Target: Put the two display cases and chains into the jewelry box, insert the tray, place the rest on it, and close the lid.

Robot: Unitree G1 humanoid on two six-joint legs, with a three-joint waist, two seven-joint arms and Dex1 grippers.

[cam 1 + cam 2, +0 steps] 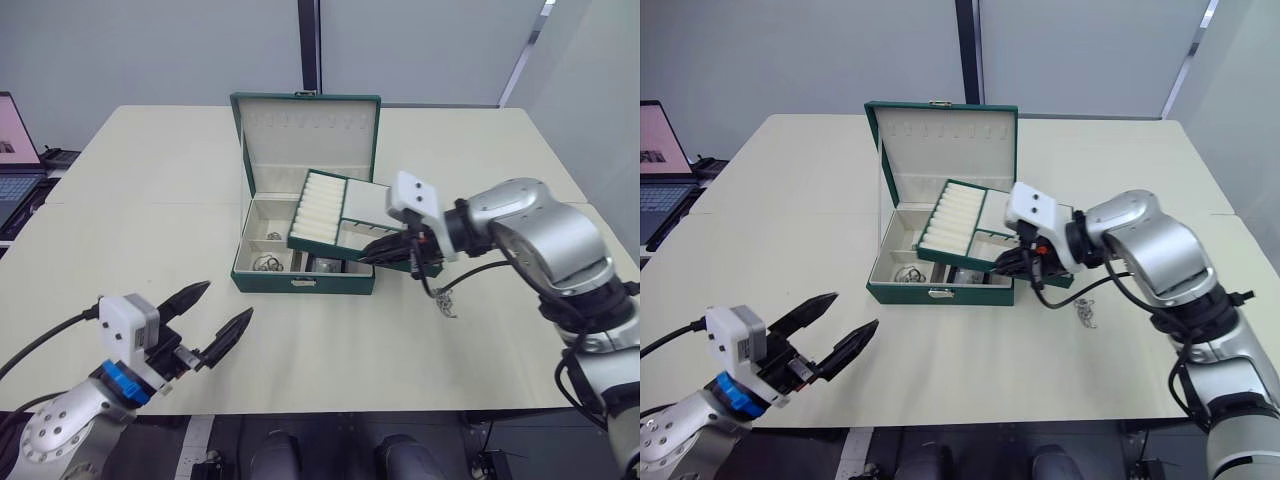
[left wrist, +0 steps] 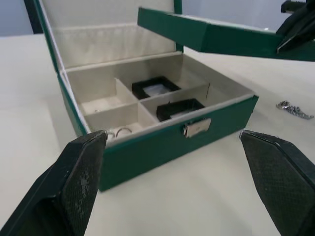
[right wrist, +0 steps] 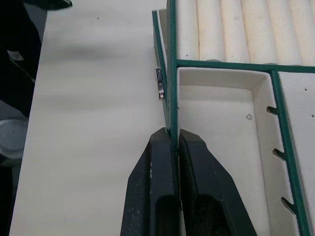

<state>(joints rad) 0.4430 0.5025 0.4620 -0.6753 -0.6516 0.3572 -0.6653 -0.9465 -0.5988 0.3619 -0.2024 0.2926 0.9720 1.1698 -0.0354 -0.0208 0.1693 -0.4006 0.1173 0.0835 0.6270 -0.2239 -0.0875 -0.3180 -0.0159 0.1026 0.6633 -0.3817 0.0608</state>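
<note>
The dark green jewelry box (image 1: 300,280) stands open at the table's middle with its lid (image 1: 310,135) upright behind it. Two black display cases (image 2: 155,88) (image 2: 179,108) lie in its right compartments, and chains (image 1: 265,263) with rings lie in the left ones. The green-rimmed tray (image 1: 330,215) hangs tilted above the box's right half, my right gripper (image 3: 172,135) shut on its rim. Another chain (image 1: 445,303) lies on the table right of the box. My left gripper (image 1: 227,302) is open and empty, near the front edge and short of the box.
A laptop (image 1: 15,150) sits beyond the table's left edge. The cream table (image 1: 150,220) has bare surface left of and in front of the box. Its front edge runs just behind my left gripper.
</note>
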